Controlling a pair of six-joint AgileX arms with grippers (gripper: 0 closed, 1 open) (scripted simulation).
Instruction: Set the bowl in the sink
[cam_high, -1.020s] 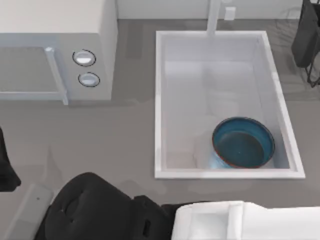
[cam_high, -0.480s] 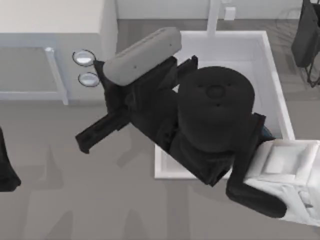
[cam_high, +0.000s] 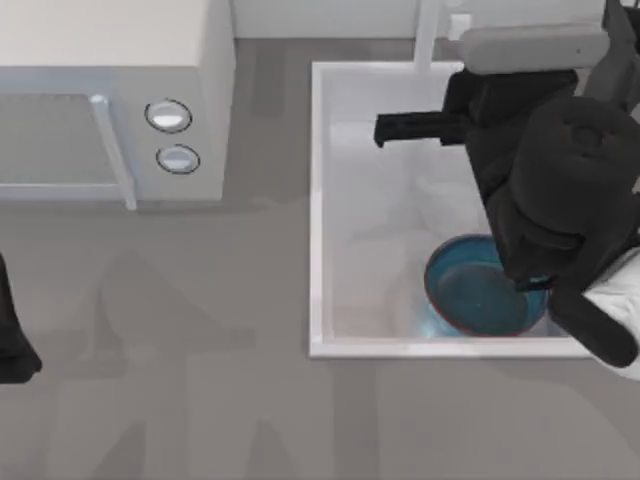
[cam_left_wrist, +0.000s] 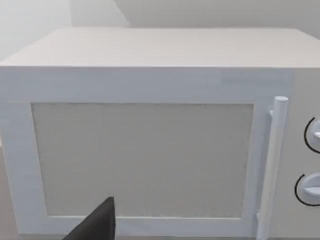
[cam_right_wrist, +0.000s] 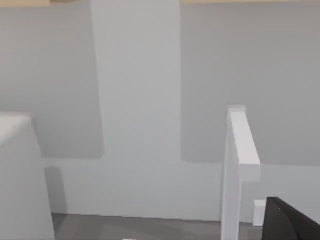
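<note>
Bowl (cam_high: 478, 295) against sink (cam_high: 316, 200) near-right corner, right hand (cam_high: 385, 129) above basin.

A white microwave (cam_high: 110, 100) stood at the ten o'clock part of the grey tabletop (cam_high: 200, 400), its door handle (cam_high: 112, 150) upright beside two round knobs (cam_high: 168, 116), one above the other. Behind it ran a pale wall (cam_right_wrist: 140, 75). A dark object (cam_high: 612, 80) stood at two o'clock.
</note>
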